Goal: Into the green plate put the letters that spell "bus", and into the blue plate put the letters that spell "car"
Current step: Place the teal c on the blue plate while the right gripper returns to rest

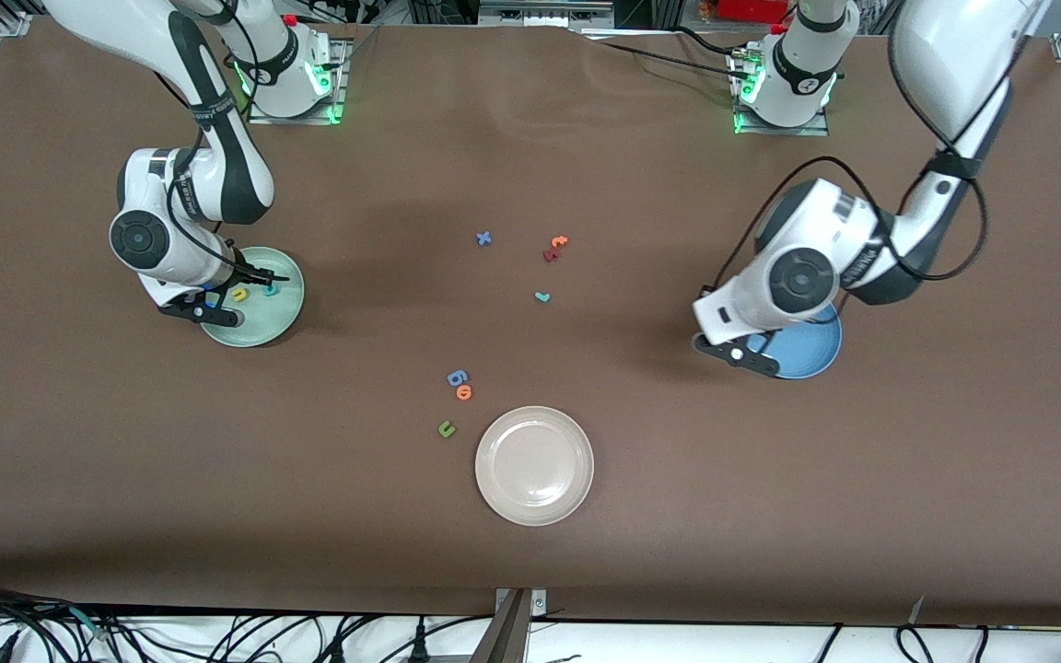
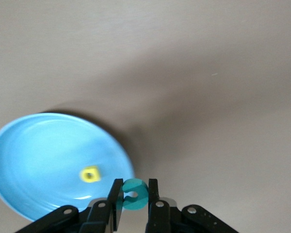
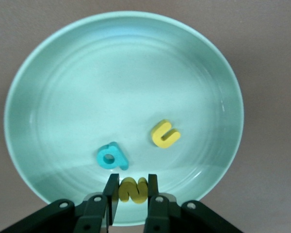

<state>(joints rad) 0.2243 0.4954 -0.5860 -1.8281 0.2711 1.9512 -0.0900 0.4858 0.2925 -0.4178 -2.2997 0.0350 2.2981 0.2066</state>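
Bench (image 1: 530, 552) covered in brown cloth fills your front view, with both arms reaching down from their bases along the top edge.

Your right end effector (image 3: 132, 190) hangs over the green plate (image 1: 284, 318), which sits toward the right arm's end of the bench. Its fingers (image 3: 112, 191) pinch a yellow "s" (image 3: 132, 189) just above the plate's rim. Inside the plate lie a yellow "u" (image 3: 165, 133) and a teal "a" (image 3: 111, 156), close together but not touching.

Your left end effector (image 2: 134, 195) hangs at the edge of the blue plate (image 2: 34, 160), toward the left arm's end of the bench. Its fingers (image 2: 153, 194) pinch a teal "c" (image 2: 134, 194). A yellow "a" (image 2: 90, 174) lies in the blue plate.

Around the middle of the bench, loose letters are scattered. A thin teal "r" (image 1: 542, 296) lies alone on the cloth, between the two plates. Farther from the front camera sit a small blue letter (image 1: 483, 238) and, beside it toward the left arm's end, an orange letter (image 1: 558, 242) touching a dark red letter (image 1: 550, 255). Nearer the camera, a blue "b"-like letter (image 1: 457, 377) touches another orange letter (image 1: 464, 392), and an olive-green "u" (image 1: 446, 428) lies just beside the cream-white plate (image 1: 534, 465).
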